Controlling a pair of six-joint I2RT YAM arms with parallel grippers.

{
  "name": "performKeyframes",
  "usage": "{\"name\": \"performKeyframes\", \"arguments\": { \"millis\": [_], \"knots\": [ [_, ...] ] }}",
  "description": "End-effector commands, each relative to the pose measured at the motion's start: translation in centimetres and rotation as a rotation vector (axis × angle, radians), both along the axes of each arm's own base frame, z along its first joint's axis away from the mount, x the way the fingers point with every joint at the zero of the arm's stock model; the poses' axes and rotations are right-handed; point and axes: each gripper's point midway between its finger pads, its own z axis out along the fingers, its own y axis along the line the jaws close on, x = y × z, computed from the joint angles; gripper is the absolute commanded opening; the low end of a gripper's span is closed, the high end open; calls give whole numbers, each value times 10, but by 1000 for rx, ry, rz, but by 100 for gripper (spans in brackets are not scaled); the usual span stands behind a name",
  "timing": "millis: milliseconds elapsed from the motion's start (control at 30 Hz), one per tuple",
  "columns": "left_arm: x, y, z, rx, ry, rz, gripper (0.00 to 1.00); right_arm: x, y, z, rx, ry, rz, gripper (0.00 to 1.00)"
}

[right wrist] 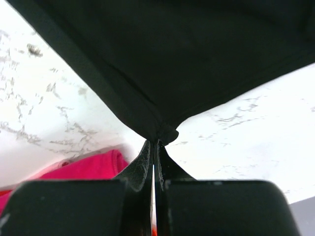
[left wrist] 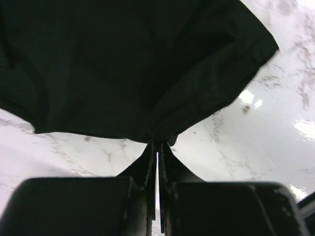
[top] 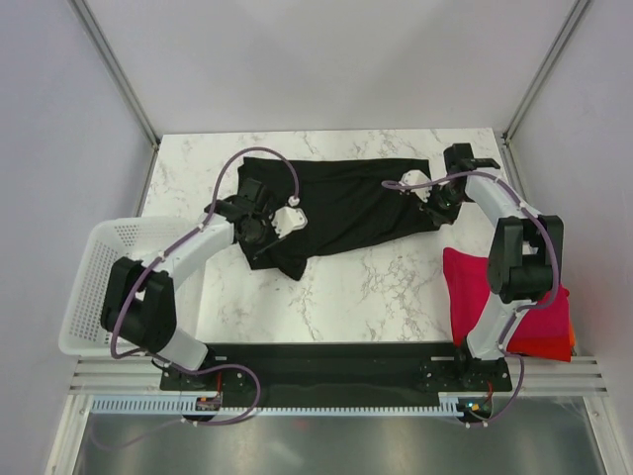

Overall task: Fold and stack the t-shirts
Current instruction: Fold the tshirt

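Note:
A plain black t-shirt (top: 346,203) lies spread across the far middle of the marble table. My left gripper (top: 259,230) is shut on its left edge; in the left wrist view the black cloth (left wrist: 138,69) bunches into the closed tips of that gripper (left wrist: 158,143). My right gripper (top: 435,203) is shut on the shirt's right corner; in the right wrist view the cloth (right wrist: 182,59) hangs from the closed tips of that gripper (right wrist: 156,141). A folded magenta-red shirt (top: 495,292) lies at the right on an orange-red one (top: 554,348); the magenta one also shows in the right wrist view (right wrist: 74,167).
A white mesh basket (top: 89,287) stands at the table's left edge. Bare marble (top: 376,297) lies between the black shirt and the arm bases. Metal frame posts rise at the far corners.

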Motion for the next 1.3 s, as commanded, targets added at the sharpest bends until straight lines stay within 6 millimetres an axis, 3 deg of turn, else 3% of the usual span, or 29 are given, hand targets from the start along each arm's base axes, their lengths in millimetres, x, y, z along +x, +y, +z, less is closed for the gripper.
{"name": "performKeyframes", "arguments": {
  "millis": [0,267,300,433,667,967,1267],
  "knots": [
    [57,-4,30,-38,-146,27,2,26,6,28,60,-95,-84,0],
    [130,9,65,-61,-248,110,2,54,11,46,93,-158,-112,0],
    [141,7,77,-72,-278,113,2,57,12,44,101,-152,-120,0],
    [170,7,88,-71,-318,131,2,75,15,55,121,-187,-142,0],
    [213,0,110,-92,-390,136,2,95,14,57,123,-213,-173,0],
    [247,-11,120,-106,-435,135,2,121,11,50,124,-228,-232,0],
    [274,-18,113,-111,-450,143,2,145,8,48,119,-260,-277,0]
  ]
}}
